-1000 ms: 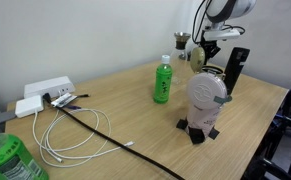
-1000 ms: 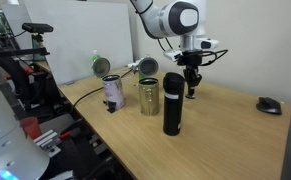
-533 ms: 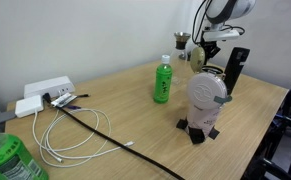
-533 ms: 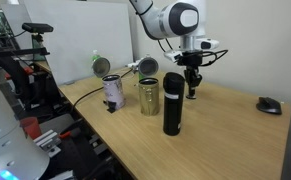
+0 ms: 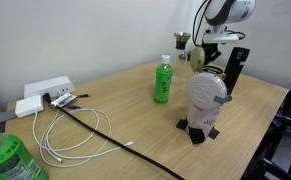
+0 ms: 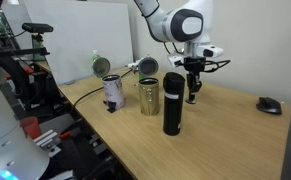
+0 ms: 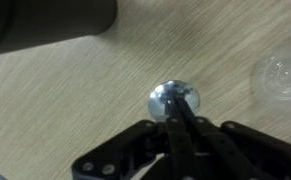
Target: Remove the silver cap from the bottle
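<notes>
Silver cap [image 7: 173, 98] looks small, round and mirror-shiny.

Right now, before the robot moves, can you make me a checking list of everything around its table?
Surface: light wooden table.
Job's things: silver cap, seen from above in the wrist view. Only the table is under it.
Clutter: green bottle, black flask, gold can, labelled can, its open round lid, mouse, clear round thing.
Grippers: gripper has its fingers closed with the tips at the cap's edge.
Cables: white cables and a black cable lie by a power strip.
Surroundings: plain pale wall.
</notes>
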